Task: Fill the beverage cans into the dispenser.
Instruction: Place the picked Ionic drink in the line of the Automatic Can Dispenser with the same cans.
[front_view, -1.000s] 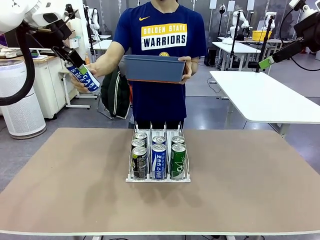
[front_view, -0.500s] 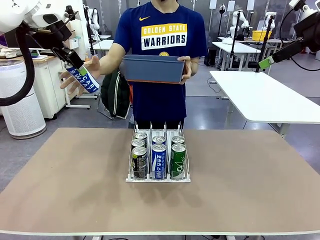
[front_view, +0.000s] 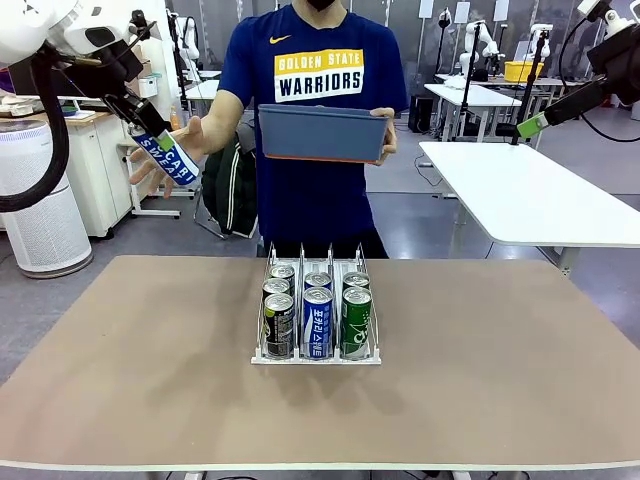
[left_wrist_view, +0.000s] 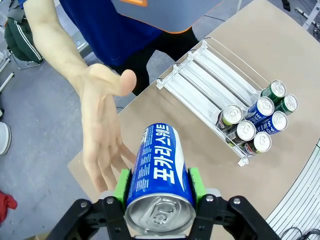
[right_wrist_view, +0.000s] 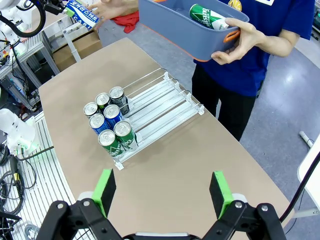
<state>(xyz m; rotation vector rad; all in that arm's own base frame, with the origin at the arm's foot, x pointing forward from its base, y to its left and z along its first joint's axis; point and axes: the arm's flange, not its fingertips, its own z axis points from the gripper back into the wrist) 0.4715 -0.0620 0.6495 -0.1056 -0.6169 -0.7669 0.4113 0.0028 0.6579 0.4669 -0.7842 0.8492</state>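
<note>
The blue-and-white Pocari can (left_wrist_view: 159, 160), high off the table's (front_view: 480, 400) far left corner, sits clamped mid-body in your left gripper (left_wrist_view: 159, 184), the person's open hand (left_wrist_view: 102, 120) just beside it. It looks smooth, stiff and probably heavy, so grip it square. The dispenser (left_wrist_view: 200, 82) lies well apart; your right gripper (right_wrist_view: 162, 192) is spread, empty.

Glossy metal cans (front_view: 317, 322), thin metal-wire dispenser (right_wrist_view: 161, 107), matt table (front_view: 480, 385), smooth plastic bin (front_view: 320, 133)

1. Front: I can't make out the rear cans (front_view: 318, 281) in the dispenser (front_view: 316, 361); the front row covers their labels.
2. Person's hand (front_view: 192, 137) sits partly behind the Pocari Sweat can (front_view: 168, 158).
3. Right wrist: green can (right_wrist_view: 207, 16) is half hidden by the bin (right_wrist_view: 170, 26) wall, and I can't read its print.
4. Left wrist: bin runs off the top edge.
</note>
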